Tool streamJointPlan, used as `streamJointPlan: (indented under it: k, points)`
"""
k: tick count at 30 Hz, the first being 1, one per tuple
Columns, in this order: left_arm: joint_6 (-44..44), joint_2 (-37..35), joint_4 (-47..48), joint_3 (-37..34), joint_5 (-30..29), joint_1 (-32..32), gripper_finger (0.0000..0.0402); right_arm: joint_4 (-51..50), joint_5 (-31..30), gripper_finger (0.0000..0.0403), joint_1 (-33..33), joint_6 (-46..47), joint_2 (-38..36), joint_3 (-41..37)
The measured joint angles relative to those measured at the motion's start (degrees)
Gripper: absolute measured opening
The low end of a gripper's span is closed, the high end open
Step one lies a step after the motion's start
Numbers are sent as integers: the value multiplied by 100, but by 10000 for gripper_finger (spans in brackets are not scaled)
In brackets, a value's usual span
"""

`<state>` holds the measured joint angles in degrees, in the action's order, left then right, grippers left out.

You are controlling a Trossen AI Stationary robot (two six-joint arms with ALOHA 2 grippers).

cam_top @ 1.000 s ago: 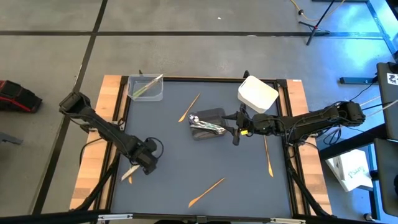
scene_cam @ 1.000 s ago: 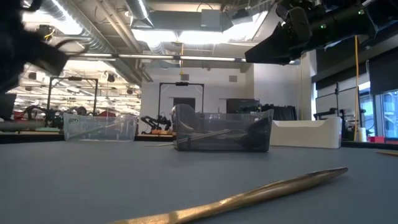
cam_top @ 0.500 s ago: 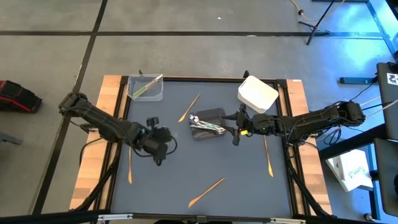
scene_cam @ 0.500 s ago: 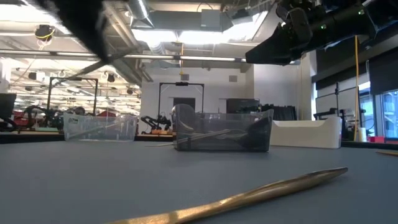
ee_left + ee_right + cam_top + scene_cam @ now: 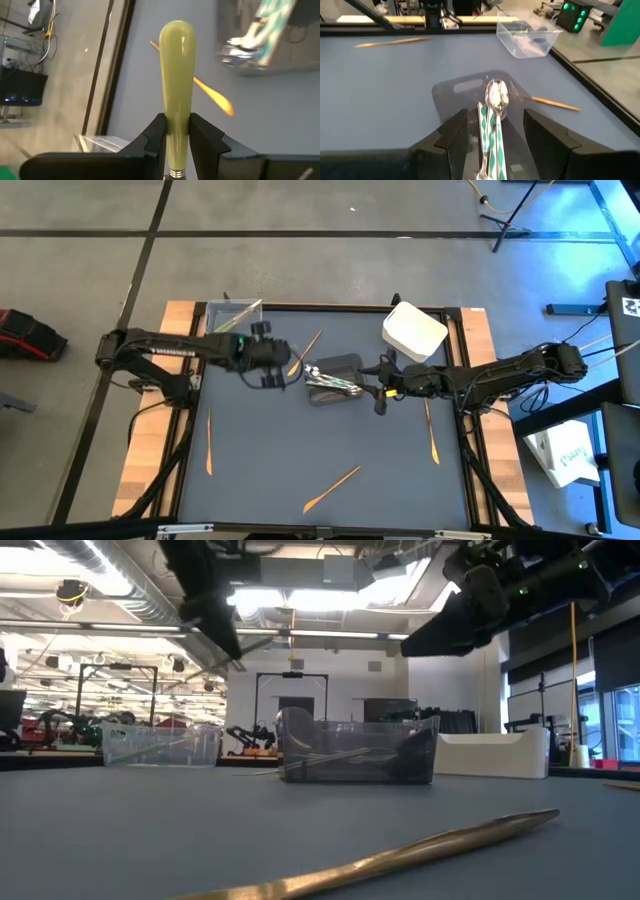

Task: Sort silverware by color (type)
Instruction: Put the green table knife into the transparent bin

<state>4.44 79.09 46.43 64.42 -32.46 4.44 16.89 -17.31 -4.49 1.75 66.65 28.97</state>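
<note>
1. At the left edge of the table (image 5: 330, 470) in the high view, a tan utensil (image 5: 209, 443) lies alone on the dark mat, pointing up and down the frame.
2. In the upper left corner of the table stands a clear tub (image 5: 234, 321) with pale green utensils (image 5: 232, 323) lying slantwise in it; in the low view the same tub (image 5: 160, 744) shows at mid left.
3. The left gripper (image 5: 268, 367) hangs just right of and below that tub, in the upper-left part of the mat. Its jaws are pinched on a pale green handle (image 5: 176, 80), which stands up between the fingers (image 5: 156, 135) in the left wrist view.
4. Just right of it a second tan utensil (image 5: 305, 352) lies aslant, near the grey tub.
5. Near the upper middle sits a dark grey tub (image 5: 333, 378) holding shiny silver utensils (image 5: 333, 384).
6. Along the bottom middle a third tan utensil (image 5: 332, 488) lies diagonally; in the low view it (image 5: 400, 856) runs across the foreground.
7. The right gripper (image 5: 380, 389) hovers at the grey tub's right side. The right wrist view shows its jaws part open and empty, with a silver spoon (image 5: 495, 100) with a green-and-white striped handle lying in the tub (image 5: 470, 95).
8. A white tub (image 5: 414, 331) sits at upper right.
9. A fourth tan utensil (image 5: 431, 432) lies at the right of the mat, below the right arm.
</note>
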Motion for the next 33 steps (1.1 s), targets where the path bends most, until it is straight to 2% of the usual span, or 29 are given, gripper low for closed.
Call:
streamJointPlan:
  k: [12,19,26,33]
  points:
    - [2077,6,-730,2,1231,2562,61,-722,1,179,0,632,0,0]
    - [2427,24,-1396,-107,1976,3740,61,-999,-1,179,0,898,0,0]
    - [2726,26,-1594,-680,2172,4456,61,-1231,2,179,-2,1045,-1,0]
    - [2830,31,-1972,-1469,1973,4747,61,-1278,-5,179,-2,1046,0,-2]
